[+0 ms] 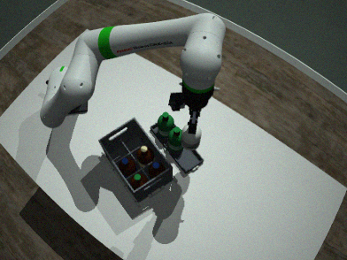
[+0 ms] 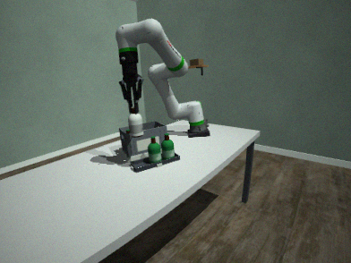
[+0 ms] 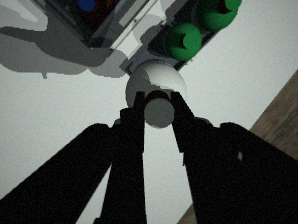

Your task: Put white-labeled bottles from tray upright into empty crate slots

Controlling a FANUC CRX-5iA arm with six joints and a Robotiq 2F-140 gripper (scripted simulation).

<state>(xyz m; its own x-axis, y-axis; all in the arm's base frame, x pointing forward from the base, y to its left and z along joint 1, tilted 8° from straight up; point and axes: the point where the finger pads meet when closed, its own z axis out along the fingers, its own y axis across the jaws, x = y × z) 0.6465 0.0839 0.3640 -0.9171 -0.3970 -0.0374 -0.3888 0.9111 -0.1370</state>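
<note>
My gripper [image 1: 193, 126] is shut on the neck of a white bottle [image 1: 192, 137] and holds it upright above the dark tray [image 1: 177, 149]. In the side view the white bottle [image 2: 135, 124] hangs above the table, level with the crate's rim. In the wrist view my fingers clamp the white bottle's cap [image 3: 159, 112]. Two green bottles [image 1: 170, 129] stand on the tray. The dark crate [image 1: 134, 156] holds several brown bottles with blue, green and cream caps; its slots at the far left end look empty.
The crate stands just left of the tray on the white table. My arm's base [image 2: 197, 129] sits at the far end of the table. A small brown shelf [image 2: 197, 63] hangs on the back wall.
</note>
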